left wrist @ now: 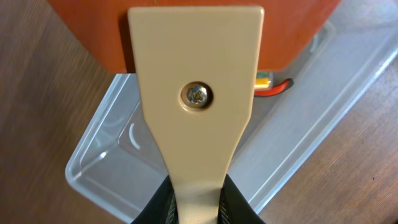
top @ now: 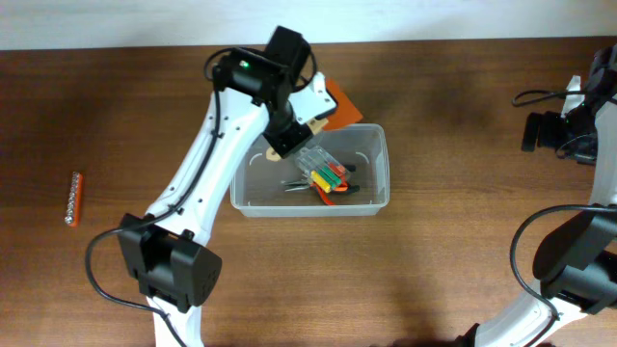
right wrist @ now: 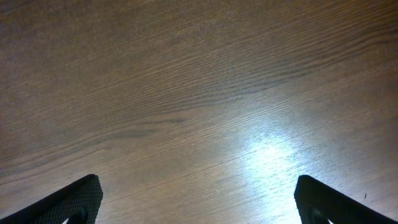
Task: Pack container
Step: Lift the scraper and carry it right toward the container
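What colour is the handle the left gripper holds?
The handle is beige, clearest in the left wrist view.

Left wrist view: the left fingers (left wrist: 155, 214) show only as dark slivers at the bottom edge, on either side of the scraper (left wrist: 196, 93) handle. The scraper's orange blade runs off the top edge. Ahead of the fingers the scraper hides much of the container (left wrist: 112, 162). Of its contents only a yellow-and-red scrap (left wrist: 272, 83) shows, not identifiable.

Right wrist view: the right fingers (right wrist: 68, 204) are clipped at the bottom corners.

Overhead: the right arm (top: 578, 260) is cut by the right edge. An orange-and-grey stick (top: 73, 198), well apart from the left fingers, is too small to name.
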`<state>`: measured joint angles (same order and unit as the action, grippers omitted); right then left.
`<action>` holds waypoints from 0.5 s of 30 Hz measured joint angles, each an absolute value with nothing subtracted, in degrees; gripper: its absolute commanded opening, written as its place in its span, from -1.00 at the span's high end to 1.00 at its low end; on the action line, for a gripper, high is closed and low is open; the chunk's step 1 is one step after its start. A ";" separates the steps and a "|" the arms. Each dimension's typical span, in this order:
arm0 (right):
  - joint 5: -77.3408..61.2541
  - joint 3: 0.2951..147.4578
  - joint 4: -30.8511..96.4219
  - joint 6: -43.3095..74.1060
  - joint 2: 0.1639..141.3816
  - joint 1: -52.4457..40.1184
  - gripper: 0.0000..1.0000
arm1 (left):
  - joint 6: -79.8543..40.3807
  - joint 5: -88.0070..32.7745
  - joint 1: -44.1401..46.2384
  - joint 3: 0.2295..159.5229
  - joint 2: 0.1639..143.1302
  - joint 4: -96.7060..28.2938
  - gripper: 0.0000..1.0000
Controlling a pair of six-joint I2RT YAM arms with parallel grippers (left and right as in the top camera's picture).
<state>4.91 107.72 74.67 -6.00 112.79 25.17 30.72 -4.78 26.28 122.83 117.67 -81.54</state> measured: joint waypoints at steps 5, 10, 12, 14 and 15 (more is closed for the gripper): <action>4.91 107.72 74.67 -6.02 112.79 25.17 -0.97 | 32.51 -4.75 26.81 122.83 117.67 -80.64 0.72; 4.91 107.72 74.67 -6.02 112.79 25.17 -0.97 | 33.69 -4.75 26.70 122.83 118.24 -80.53 0.72; 4.91 107.72 74.67 -6.00 112.79 25.17 -0.97 | 34.02 -4.73 26.70 122.85 119.37 -80.49 0.72; 4.91 107.72 74.67 -5.98 112.79 25.17 -0.98 | 34.35 -4.73 26.70 122.85 121.21 -80.38 0.72; 4.91 107.72 74.67 -6.00 112.79 25.17 -0.97 | 34.50 -4.62 26.70 122.85 121.95 -80.36 0.72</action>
